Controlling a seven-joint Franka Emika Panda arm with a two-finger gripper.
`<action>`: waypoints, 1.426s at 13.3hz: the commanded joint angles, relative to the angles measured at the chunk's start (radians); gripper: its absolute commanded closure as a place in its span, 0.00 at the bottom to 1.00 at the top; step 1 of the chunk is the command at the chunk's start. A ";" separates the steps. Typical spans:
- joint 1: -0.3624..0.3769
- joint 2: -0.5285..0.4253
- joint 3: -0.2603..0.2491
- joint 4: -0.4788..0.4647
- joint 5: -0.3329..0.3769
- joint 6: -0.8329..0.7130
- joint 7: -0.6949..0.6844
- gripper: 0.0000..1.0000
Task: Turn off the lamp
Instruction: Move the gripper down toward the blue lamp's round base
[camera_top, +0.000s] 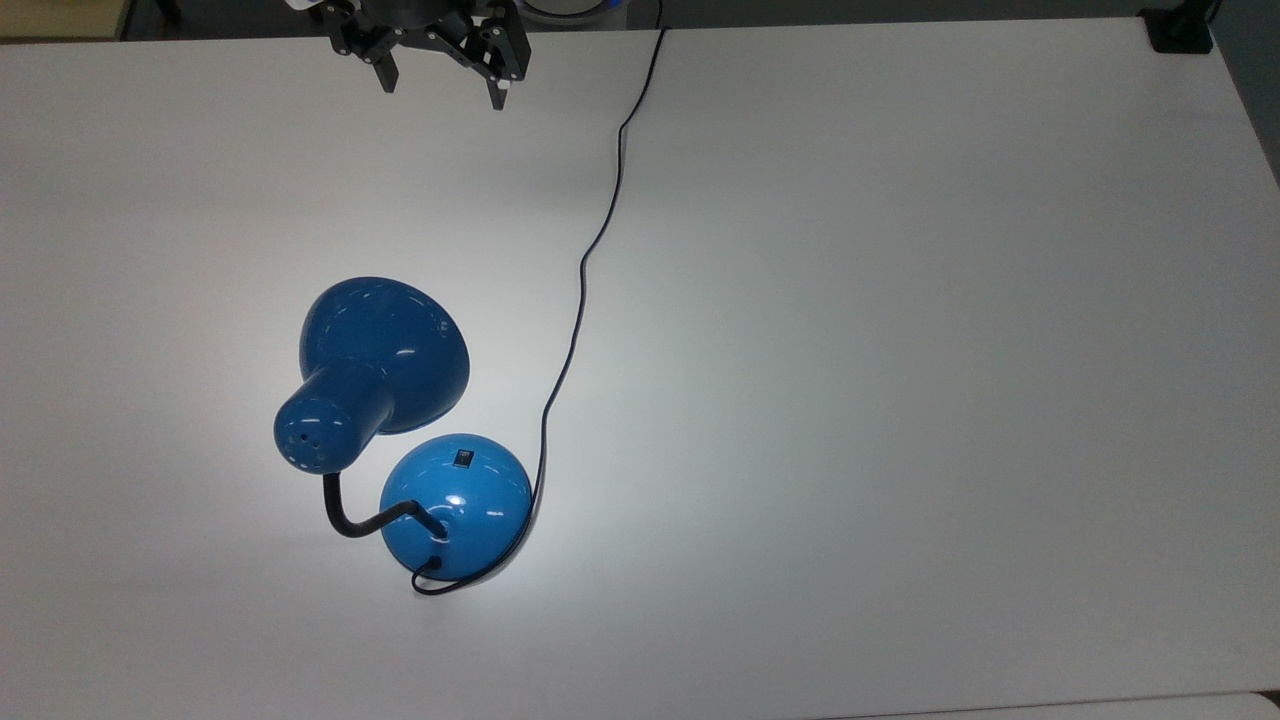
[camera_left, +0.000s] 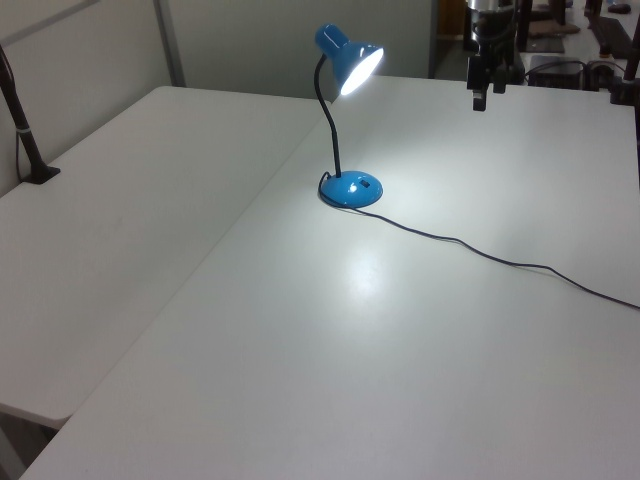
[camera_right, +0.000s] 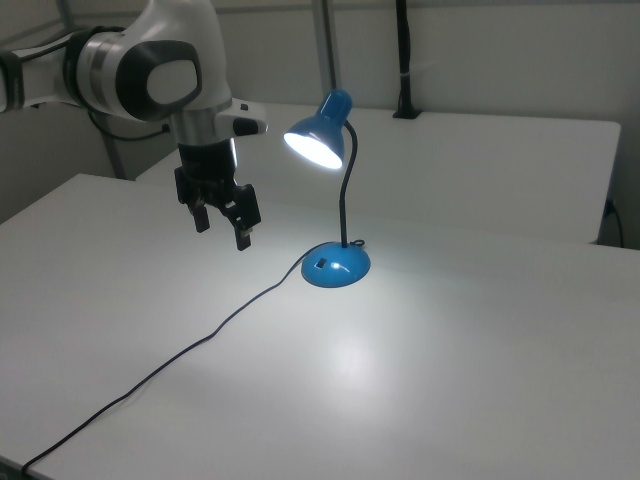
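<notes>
Top view: lamp (camera_top: 400, 420) sits left of centre on the worktop (camera_top: 900, 400), switch (camera_top: 462, 459) on its base. Right view: lamp lit, end effector (camera_right: 222, 224) spread, empty, well left of it. I'd pinch shut, then press the switch straight down.

The plain white worktop (camera_top: 900, 400) carries the lit blue lamp (camera_top: 456, 505), its round base standing well in from every edge in a pool of light, and its thin black cord (camera_top: 580, 300) trails across the surface to the worktop's edge at the top view's top.
</notes>
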 joint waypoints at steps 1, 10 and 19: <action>0.014 0.045 -0.008 0.028 -0.027 0.017 0.012 0.03; 0.011 0.046 -0.014 0.028 -0.023 0.015 -0.100 0.62; 0.007 0.191 -0.040 0.034 -0.015 0.267 -0.161 1.00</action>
